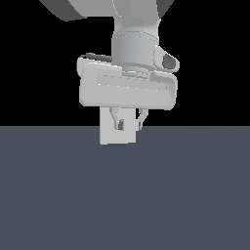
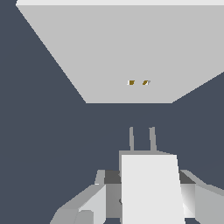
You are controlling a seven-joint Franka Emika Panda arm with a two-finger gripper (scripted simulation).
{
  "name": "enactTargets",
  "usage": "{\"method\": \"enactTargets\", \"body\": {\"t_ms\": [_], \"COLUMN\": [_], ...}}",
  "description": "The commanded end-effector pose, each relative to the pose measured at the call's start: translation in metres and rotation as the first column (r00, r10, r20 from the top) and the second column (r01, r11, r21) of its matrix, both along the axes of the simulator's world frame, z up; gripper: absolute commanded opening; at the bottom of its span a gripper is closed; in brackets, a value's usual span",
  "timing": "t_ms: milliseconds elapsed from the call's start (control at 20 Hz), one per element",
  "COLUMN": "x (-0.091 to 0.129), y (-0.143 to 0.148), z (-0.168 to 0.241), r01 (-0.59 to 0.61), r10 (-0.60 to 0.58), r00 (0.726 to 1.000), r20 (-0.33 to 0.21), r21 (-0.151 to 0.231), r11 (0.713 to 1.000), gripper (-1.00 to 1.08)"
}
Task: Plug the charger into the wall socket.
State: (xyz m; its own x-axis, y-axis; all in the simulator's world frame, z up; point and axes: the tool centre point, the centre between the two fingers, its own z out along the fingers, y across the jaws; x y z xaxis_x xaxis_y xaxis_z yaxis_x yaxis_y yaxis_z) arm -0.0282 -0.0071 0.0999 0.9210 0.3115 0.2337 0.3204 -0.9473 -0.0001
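A Panda arm hangs over a dark blue-grey counter (image 1: 58,195), its gripper (image 1: 129,122) pointing down at mid-frame in the exterior view. From the exterior view's left to its right: the pale socket (image 1: 110,134) stands upright on the counter behind the gripper, its lower part showing below the hand and its left edge clear of the fingers; the two thin fingers (image 1: 118,122) then cross in front of the plate, the right one near the plate's right edge. The charger cannot be made out in this view.

The wrist view shows more. The charger (image 2: 151,188), a plain white block, sits between the gripper's (image 2: 148,192) grey pads, which close against its sides; the gripper is narrow and holding it. Two thin prongs (image 2: 152,139) stick out from the block's far end toward the socket (image 2: 109,52). They stop short of the plate, with a band of dark counter between them. At the socket's centre are two tiny dots (image 2: 131,82), side by side, both yellowish.
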Motion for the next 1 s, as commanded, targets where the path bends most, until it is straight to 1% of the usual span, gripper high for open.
{"method": "enactTargets", "body": {"t_ms": [0,300,700,950], "x": [0.0,0.009,0.037,0.046], "y": [0.0,0.003,0.013,0.016], "z": [0.0,0.0,0.0,0.0], "r01": [0.0,0.0,-0.001,-0.001], "r10": [0.0,0.0,0.001,0.001], "r00": [1.0,1.0,1.0,1.0], "r20": [0.0,0.0,0.0,0.0], "r21": [0.0,-0.001,-0.001,-0.001], "r11": [1.0,1.0,1.0,1.0], "gripper": [-1.0,-1.0,-1.0,-1.0]}}
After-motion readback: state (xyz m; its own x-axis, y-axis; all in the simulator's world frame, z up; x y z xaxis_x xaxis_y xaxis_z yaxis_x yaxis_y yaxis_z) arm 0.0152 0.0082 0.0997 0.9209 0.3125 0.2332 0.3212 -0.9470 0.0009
